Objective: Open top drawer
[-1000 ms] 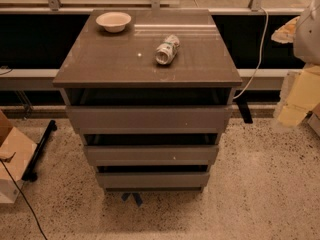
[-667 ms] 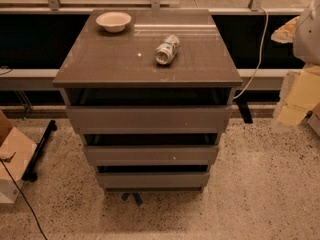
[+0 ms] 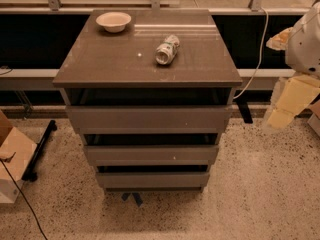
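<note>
The gripper (image 3: 289, 103) is hanging beyond the tabletop's (image 3: 100, 59) right edge (spread or pressed together, I can't make out). The top drawer (image 3: 150, 118) is sitting just under the front edge, uppermost of 3.

Arm's white rounded bulk (image 3: 305, 39) is just peeking in at the far right edge, cream hand (image 3: 289, 103) hanging below it, angled down-left, in the air.
</note>
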